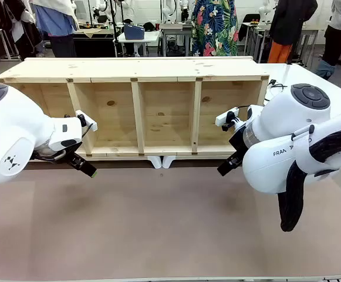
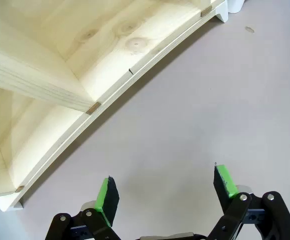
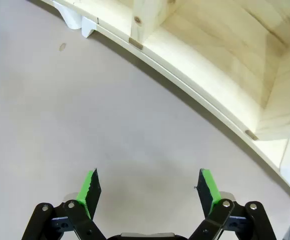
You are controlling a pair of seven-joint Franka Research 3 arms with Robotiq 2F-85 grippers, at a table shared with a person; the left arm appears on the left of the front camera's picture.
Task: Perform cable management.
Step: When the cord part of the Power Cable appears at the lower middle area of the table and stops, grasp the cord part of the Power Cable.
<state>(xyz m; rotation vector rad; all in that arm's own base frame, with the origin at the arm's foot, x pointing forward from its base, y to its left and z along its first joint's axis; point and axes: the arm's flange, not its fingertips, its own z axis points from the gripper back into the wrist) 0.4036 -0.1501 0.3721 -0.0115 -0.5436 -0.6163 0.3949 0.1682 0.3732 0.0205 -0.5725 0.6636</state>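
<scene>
A thin black cord (image 1: 274, 87), possibly the cable, lies on the white surface just past the right end of the wooden shelf (image 1: 138, 70); its plug is hidden. My left gripper (image 1: 83, 165) hangs low before the shelf's left compartment. In the left wrist view it (image 2: 167, 186) stands open over bare brown mat, holding nothing. My right gripper (image 1: 229, 164) hangs before the shelf's right compartment. Its green pads (image 3: 208, 186) are spread wide in the right wrist view, and the right gripper (image 3: 148, 184) is open and empty.
The long wooden shelf lies on its side across the table's far half, its compartments facing me. Two small white pieces (image 1: 161, 161) poke out under its front edge at the middle. The brown mat (image 1: 158, 223) spreads in front. People stand beyond the table.
</scene>
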